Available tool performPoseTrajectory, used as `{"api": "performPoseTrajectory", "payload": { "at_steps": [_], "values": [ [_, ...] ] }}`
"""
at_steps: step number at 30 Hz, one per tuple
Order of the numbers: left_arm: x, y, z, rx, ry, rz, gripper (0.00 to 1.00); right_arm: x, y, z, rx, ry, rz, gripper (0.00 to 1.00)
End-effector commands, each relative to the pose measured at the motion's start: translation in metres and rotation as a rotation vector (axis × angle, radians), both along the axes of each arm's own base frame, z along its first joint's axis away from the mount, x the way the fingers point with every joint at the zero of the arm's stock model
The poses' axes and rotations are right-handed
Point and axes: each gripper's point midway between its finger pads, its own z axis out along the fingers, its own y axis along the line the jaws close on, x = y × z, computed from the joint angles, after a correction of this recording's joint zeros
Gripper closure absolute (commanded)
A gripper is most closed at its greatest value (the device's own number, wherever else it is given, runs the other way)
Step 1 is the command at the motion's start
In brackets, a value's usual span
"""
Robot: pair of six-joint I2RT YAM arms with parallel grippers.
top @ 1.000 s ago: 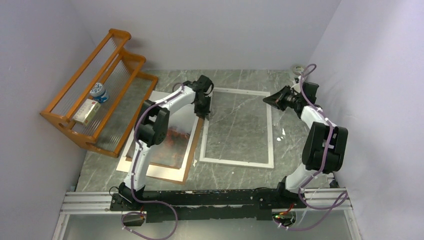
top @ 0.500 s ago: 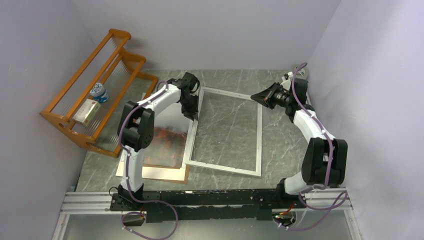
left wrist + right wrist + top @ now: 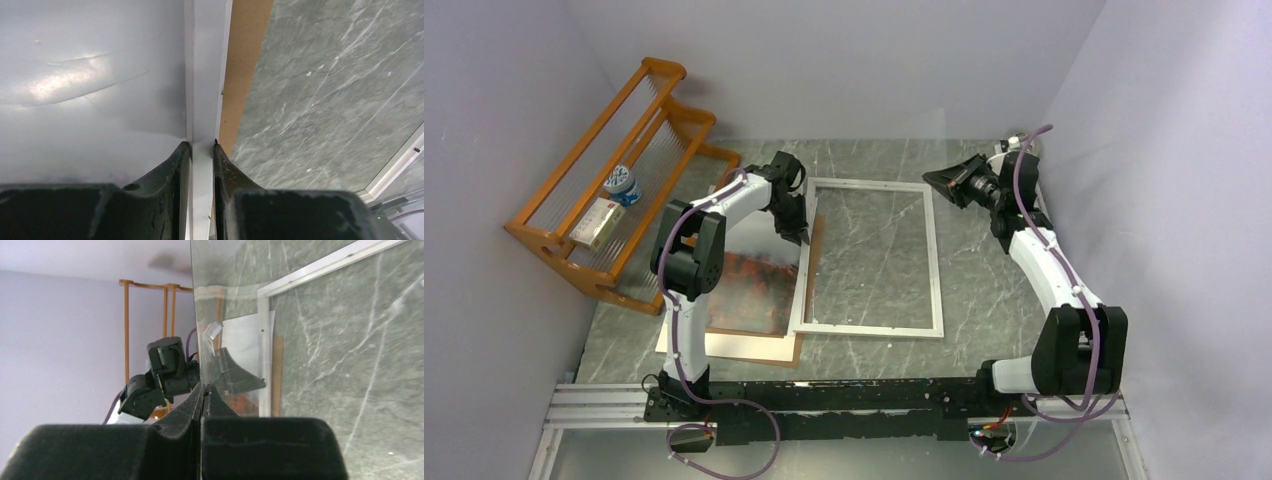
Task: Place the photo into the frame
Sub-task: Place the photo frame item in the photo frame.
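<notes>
The white frame [image 3: 874, 328] lies flat mid-table, its left rail [image 3: 205, 75] resting over the right edge of the photo [image 3: 759, 285] and the brown backing board [image 3: 800, 345]. My left gripper [image 3: 802, 235] is shut on that left rail, a finger [image 3: 175, 165] on either side. The photo's grey sky [image 3: 90, 90] shows left of the rail and a brown strip of board [image 3: 245, 75] to its right. My right gripper [image 3: 929, 178] is at the frame's far right corner, shut on the edge of a clear pane [image 3: 220, 305] that rises edge-on from its closed jaws [image 3: 204, 386].
An orange wooden rack [image 3: 624, 170] holding a can and a small box stands against the left wall. Grey marble table [image 3: 994, 290] shows right of the frame. Walls close in at the back and right.
The frame has slid left and turned squarer to the table, and now overlaps the photo and board. Both arms moved left with it, and the right arm stretched out.
</notes>
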Motion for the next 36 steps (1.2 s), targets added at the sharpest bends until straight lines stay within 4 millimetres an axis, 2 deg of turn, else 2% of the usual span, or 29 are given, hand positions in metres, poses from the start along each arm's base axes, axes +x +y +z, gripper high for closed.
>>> {"api": "performPoseTrajectory", "payload": {
  "at_steps": [1,3,5,9,14,19,26,33,36],
  "values": [
    [0.006,-0.014,0.017,-0.094,-0.041,-0.004,0.77,0.005,0.021,0.041,0.056,-0.07,-0.02,1.0],
    [0.005,-0.009,0.024,-0.104,-0.053,0.002,0.63,0.004,0.034,0.042,0.067,-0.069,0.001,1.0],
    [0.004,-0.004,0.032,-0.119,-0.065,0.011,0.53,0.003,0.045,0.042,0.066,-0.069,0.014,1.0],
    [0.001,0.012,0.049,-0.142,-0.097,0.04,0.41,0.003,0.062,0.037,0.066,-0.059,0.034,1.0],
    [0.001,0.031,0.063,-0.145,-0.14,0.082,0.4,0.001,0.078,0.033,0.086,-0.047,0.04,1.0],
    [-0.001,0.044,0.056,-0.109,-0.126,0.129,0.42,0.004,0.089,0.036,0.129,-0.044,0.023,1.0],
    [-0.004,0.06,0.042,-0.052,-0.095,0.194,0.43,0.008,0.081,0.021,0.232,0.046,-0.091,1.0],
    [-0.003,0.07,0.037,-0.028,-0.093,0.219,0.41,0.013,0.089,0.048,0.269,0.031,-0.089,1.0],
    [-0.002,0.075,0.035,-0.027,-0.092,0.228,0.41,0.012,0.089,0.043,0.273,0.063,-0.107,1.0]
  ]
}}
